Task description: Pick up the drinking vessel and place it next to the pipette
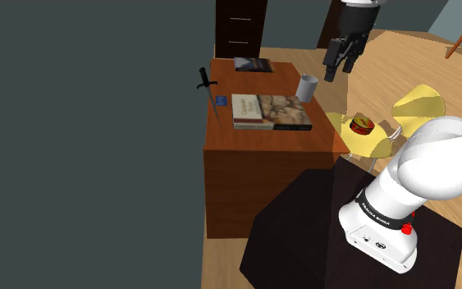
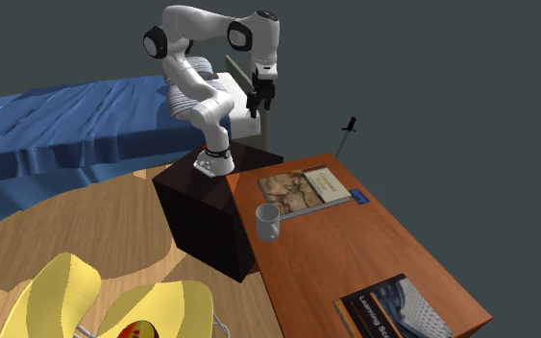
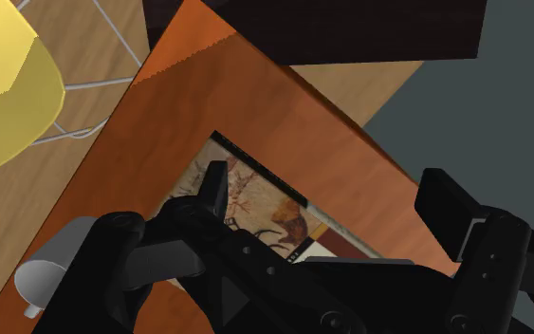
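Observation:
A grey mug (image 1: 306, 86) stands upright on the brown desk (image 1: 262, 139), near its edge toward the shoulder view's right, beside a large picture book (image 1: 270, 112). A thin black pipette (image 1: 210, 92) sticks up at the opposite desk edge. My gripper (image 1: 341, 67) hangs open and empty, high above and to the right of the mug. From the second exterior view the mug (image 2: 267, 222) sits near the desk's left edge, the pipette (image 2: 345, 134) is at the far side, and the gripper (image 2: 258, 104) is up over the stand. In the wrist view the mug (image 3: 51, 270) lies beyond one of the fingers (image 3: 213, 190).
A second book (image 1: 252, 64) lies at the desk's far end and a small blue card (image 1: 220, 100) near the pipette. A yellow chair (image 1: 418, 103) with a red-and-gold object (image 1: 362, 125) stands beside the desk. A blue bed (image 2: 66, 125) is behind the stand (image 2: 210, 206).

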Available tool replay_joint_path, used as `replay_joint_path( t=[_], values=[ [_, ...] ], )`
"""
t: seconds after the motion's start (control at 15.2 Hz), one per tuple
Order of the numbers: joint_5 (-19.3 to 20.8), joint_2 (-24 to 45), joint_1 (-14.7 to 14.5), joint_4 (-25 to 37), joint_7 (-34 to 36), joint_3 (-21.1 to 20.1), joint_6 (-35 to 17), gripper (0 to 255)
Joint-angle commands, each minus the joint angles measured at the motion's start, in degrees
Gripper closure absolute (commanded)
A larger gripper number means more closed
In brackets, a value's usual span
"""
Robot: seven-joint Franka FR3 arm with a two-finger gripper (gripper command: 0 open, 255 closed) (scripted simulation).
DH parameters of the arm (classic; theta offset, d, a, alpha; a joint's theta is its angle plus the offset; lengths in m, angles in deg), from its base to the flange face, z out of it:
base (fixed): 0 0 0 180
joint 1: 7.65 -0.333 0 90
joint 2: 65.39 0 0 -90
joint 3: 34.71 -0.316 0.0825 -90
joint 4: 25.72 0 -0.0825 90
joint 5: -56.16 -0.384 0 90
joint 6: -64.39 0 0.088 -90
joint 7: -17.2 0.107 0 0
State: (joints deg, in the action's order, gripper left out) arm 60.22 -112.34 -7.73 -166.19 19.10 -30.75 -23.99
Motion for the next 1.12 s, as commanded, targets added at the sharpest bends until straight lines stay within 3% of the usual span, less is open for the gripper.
replay_joint_path(
  t=[0.0, 0.59, 1.06],
  values=[
    [0.00, 0.00, 0.00, 0.00, 0.00, 0.00, 0.00, 0],
    [6.63, 10.02, 1.74, -1.42, -12.70, 10.58, -14.93, 0],
    [7.57, 22.34, 1.34, 2.33, -22.96, 18.77, -26.33, 0]
  ],
)
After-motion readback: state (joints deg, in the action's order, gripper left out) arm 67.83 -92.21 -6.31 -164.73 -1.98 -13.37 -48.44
